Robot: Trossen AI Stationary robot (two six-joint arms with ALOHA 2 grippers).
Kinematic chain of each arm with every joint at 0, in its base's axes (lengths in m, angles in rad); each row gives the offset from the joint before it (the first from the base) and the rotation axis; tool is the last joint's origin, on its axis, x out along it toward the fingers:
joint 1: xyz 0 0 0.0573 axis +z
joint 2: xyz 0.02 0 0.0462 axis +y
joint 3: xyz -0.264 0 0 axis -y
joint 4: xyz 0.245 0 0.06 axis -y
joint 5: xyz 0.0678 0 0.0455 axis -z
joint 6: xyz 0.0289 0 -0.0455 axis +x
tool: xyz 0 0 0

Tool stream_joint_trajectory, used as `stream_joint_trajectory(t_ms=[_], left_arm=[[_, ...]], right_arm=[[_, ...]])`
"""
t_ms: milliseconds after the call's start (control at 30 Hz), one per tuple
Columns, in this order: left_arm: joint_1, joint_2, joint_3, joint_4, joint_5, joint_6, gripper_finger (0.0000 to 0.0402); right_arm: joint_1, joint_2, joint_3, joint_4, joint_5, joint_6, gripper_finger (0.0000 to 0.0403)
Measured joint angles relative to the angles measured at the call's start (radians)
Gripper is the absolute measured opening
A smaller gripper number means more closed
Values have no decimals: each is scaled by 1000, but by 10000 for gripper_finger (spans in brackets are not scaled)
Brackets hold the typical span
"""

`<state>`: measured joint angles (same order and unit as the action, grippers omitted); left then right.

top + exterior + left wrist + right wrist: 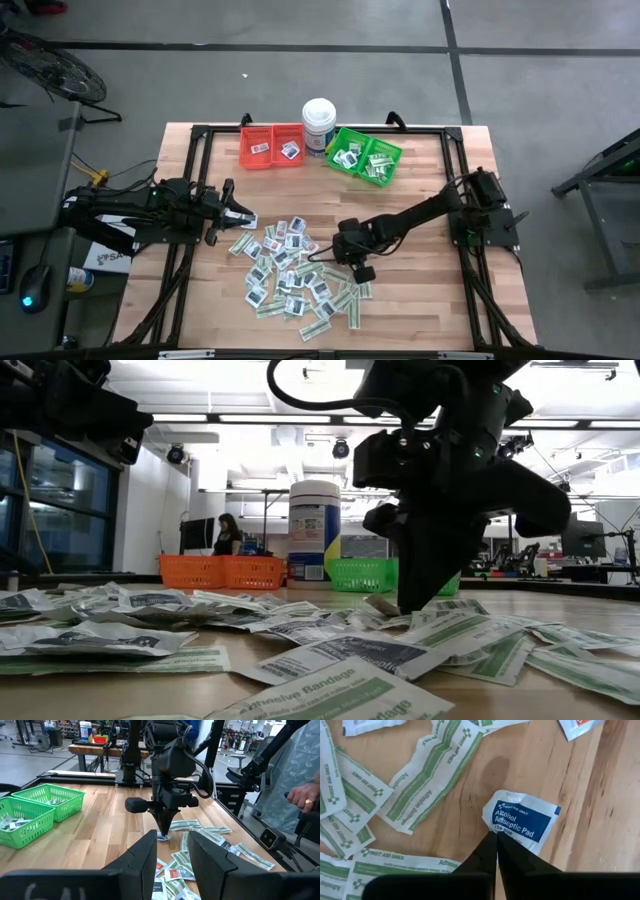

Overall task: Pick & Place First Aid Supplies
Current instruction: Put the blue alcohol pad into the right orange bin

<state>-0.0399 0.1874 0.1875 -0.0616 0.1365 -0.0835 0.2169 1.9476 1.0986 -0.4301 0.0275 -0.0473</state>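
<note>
With only a few packets lying in the red bin [272, 147] and green bin [365, 156] at 12 o'clock, most first aid supplies [295, 278] are remaining mid-table, where the right gripper [496, 836] is pinching shut on an alcohol pad [522, 820]; the left gripper [243, 216], part-open at 9 o'clock, is holding nothing.

The wooden table [430, 310] carries scattered packets [290, 275], two bins [272, 146] and a tub [319, 124].

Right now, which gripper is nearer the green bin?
Right. The right gripper sits below the green bin over the packets; the left gripper is farther off, at the pile's left edge.
</note>
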Motion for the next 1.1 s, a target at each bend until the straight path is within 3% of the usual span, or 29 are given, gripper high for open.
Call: stream_joint_trajectory(t_ms=[300, 567, 800, 1100], left_arm=[[0, 0, 0, 0, -17, -60, 110], [0, 21, 0, 17, -153, -292, 110], [0, 137, 0, 150, -220, -387, 110], [0, 358, 4, 400, -262, -404, 110]], right_arm=[[21, 18, 155, -184, 153, -29, 1], [12, 16, 344, -377, 296, -148, 0], [-12, 14, 476, -387, 389, -231, 0], [-28, 13, 602, -385, 452, -276, 0]])
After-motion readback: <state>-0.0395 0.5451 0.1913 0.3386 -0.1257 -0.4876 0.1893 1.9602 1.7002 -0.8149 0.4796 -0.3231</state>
